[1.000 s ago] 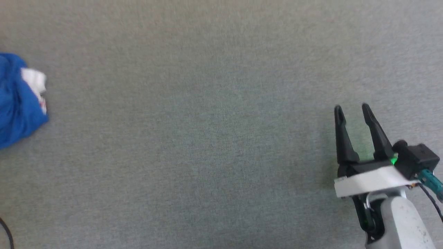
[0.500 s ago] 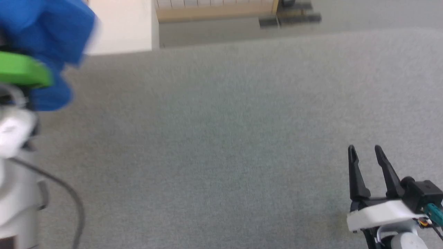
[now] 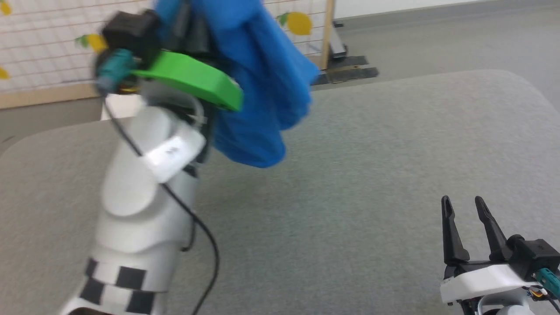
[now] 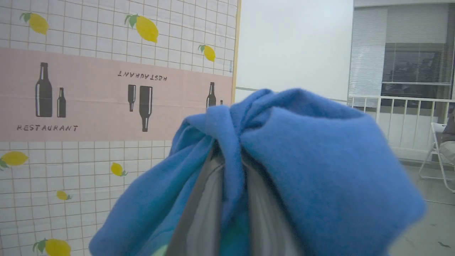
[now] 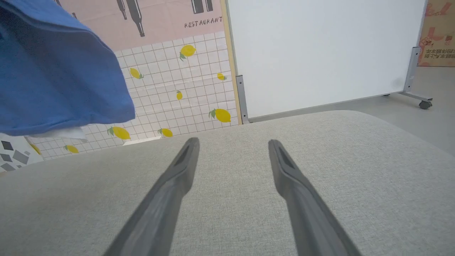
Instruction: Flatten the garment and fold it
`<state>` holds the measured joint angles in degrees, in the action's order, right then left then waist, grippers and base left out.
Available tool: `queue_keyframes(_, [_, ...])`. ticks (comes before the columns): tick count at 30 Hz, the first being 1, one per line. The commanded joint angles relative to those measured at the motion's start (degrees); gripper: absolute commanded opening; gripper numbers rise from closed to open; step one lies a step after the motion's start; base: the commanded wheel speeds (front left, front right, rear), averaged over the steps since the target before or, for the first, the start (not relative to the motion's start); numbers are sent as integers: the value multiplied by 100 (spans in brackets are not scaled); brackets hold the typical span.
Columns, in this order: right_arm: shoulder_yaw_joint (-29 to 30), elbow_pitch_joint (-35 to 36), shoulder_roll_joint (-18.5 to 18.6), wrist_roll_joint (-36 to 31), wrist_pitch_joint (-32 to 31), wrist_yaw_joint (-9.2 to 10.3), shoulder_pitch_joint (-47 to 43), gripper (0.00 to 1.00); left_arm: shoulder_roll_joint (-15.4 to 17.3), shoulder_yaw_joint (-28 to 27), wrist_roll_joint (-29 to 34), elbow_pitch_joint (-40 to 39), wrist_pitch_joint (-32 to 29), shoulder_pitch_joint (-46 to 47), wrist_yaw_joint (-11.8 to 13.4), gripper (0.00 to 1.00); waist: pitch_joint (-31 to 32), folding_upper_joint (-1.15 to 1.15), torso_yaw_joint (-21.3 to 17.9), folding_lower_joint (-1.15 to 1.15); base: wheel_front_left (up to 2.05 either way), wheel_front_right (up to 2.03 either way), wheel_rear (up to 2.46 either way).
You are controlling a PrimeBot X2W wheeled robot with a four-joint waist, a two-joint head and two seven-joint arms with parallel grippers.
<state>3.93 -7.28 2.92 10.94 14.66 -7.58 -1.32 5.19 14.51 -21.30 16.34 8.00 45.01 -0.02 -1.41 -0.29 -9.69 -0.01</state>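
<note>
The royal-blue garment (image 3: 258,83) hangs bunched in the air above the grey table (image 3: 372,166), its lowest fold clear of the surface. My left gripper (image 3: 192,26) is raised at the upper left and shut on it. In the left wrist view the blue garment (image 4: 302,160) drapes over both fingers (image 4: 206,206), with a pinch of cloth between them. My right gripper (image 3: 461,202) stands open at the lower right, well above the table, with nothing between its fingers (image 5: 177,177). The garment (image 5: 53,71) also hangs at the upper left of the right wrist view. A bit of its white part shows under the blue hem.
A lemon-patterned tiled partition (image 3: 43,43) with a wooden frame stands behind the table. A white board on wheels (image 5: 320,53) stands to its right. A railing and a folding chair (image 4: 437,149) stand further back in the room.
The head camera has tilted up and turned. My left arm has lifted the garment off the table, high into the air. My right gripper has stayed open.
</note>
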Motion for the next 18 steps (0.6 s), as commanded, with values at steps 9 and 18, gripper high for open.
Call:
queue_keyframes(9, [-56, 11, -4, -7, 33, 9, -51, 100, -226, 1054, -928, 929, -361, -501, -152, 0, -138, 29, -649, 1, 0, 0, 0])
queue_keyframes(18, [-32, 40, -4, -29, 33, 9, -104, 100, -230, 2371, -1639, 2226, -2392, -1125, -190, 0, -213, 29, -685, 1, 0, 0, 0])
